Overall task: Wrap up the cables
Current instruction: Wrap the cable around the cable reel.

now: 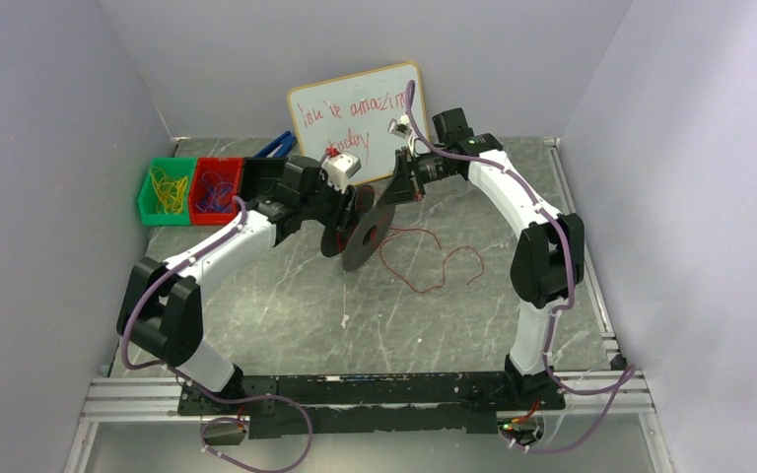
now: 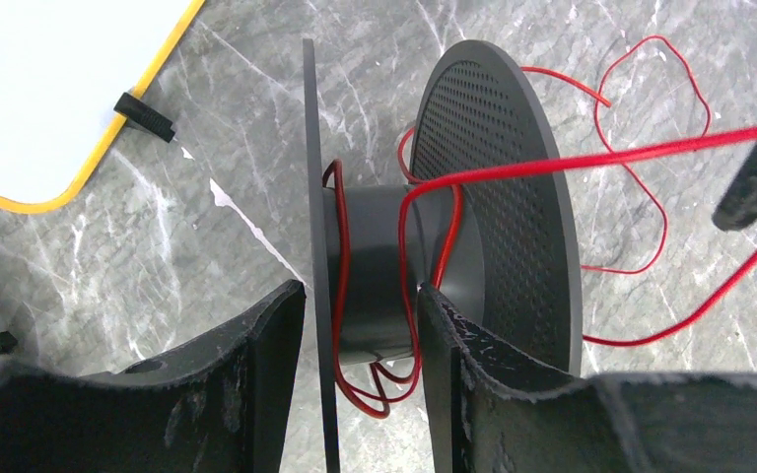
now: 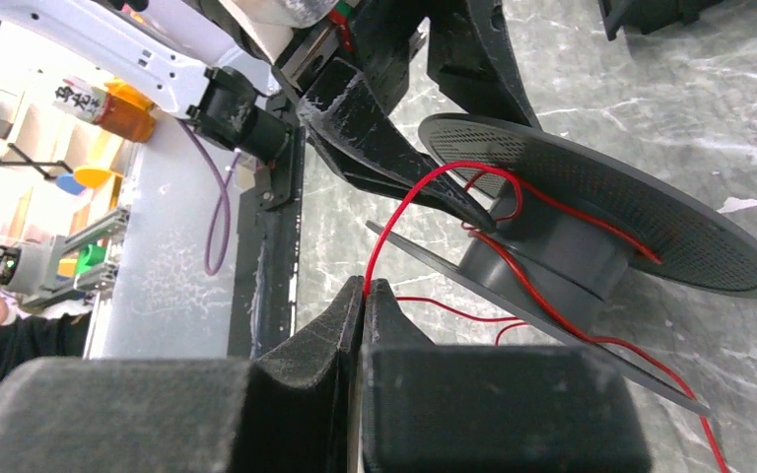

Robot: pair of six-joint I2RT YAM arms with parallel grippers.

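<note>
Beyond spool rim (image 2: 513,197), loose cables (image 2: 601,158) across tabletop (image 2: 256,118).

Overhead view: even, soft light on the table (image 1: 404,325), and I see only faint shade under the arms. Left wrist view: left fingers (image 2: 246,384) are soft-focus, the spool (image 2: 370,246) just beyond them is sharp, and the whiteboard (image 2: 49,79) up-left of them is blown out. Right wrist view: right fingers (image 3: 306,384) are blurred and grainy, the red cable (image 3: 382,236) at their tips is crisp, and the room left of them is overexposed.

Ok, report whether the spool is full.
Nearly empty: a few turns of red cable circle the spool hub; the rest trails loose across the table.
</note>
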